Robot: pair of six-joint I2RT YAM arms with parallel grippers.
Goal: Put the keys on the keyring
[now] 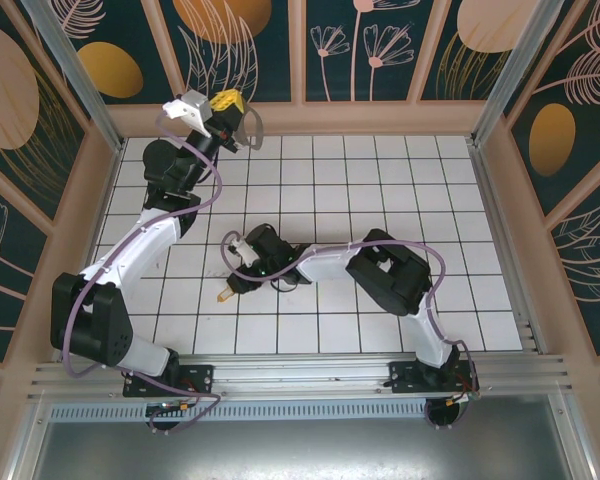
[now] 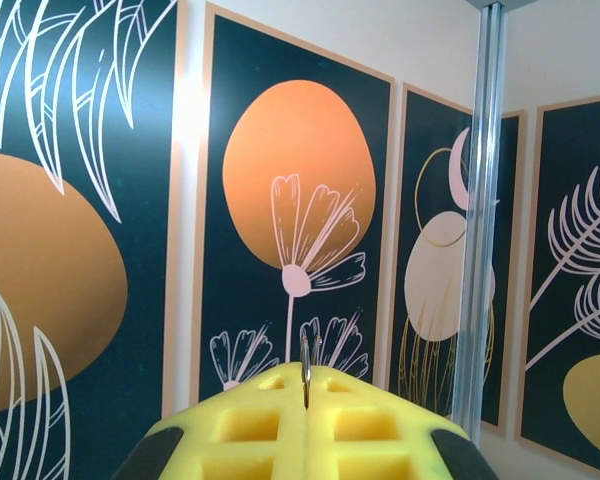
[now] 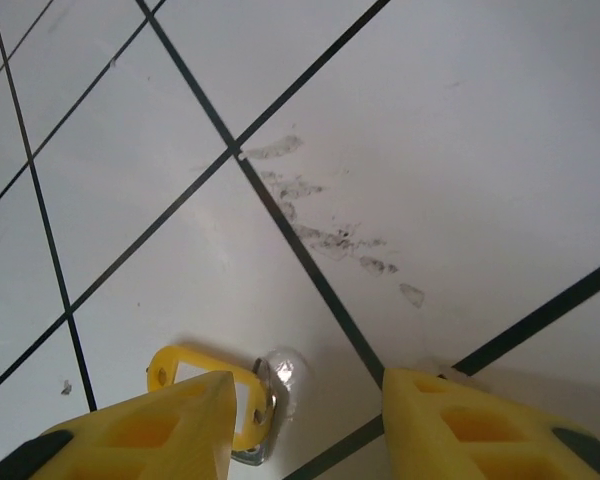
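My left gripper [image 1: 230,112] is raised at the back left, near the wall. It is shut on the keyring [image 1: 260,125], a small metal ring standing at its tip. In the left wrist view the ring [image 2: 305,365] shows edge-on as a thin metal sliver pinched between the yellow fingers [image 2: 250,425]. The key [image 1: 223,295] lies on the tiles left of centre. My right gripper [image 1: 233,283] is low over it and open. The right wrist view has the key [image 3: 195,385], a yellow tag with a shiny metal end [image 3: 280,375], beside the left finger [image 3: 150,430], partly covered by it.
The white tiled floor [image 1: 380,190] is walled by patterned panels and an aluminium post [image 2: 480,200]. Dark scuff marks [image 3: 325,235] lie ahead of the right gripper. The right arm's forearm [image 1: 330,262] stretches across the middle of the floor.
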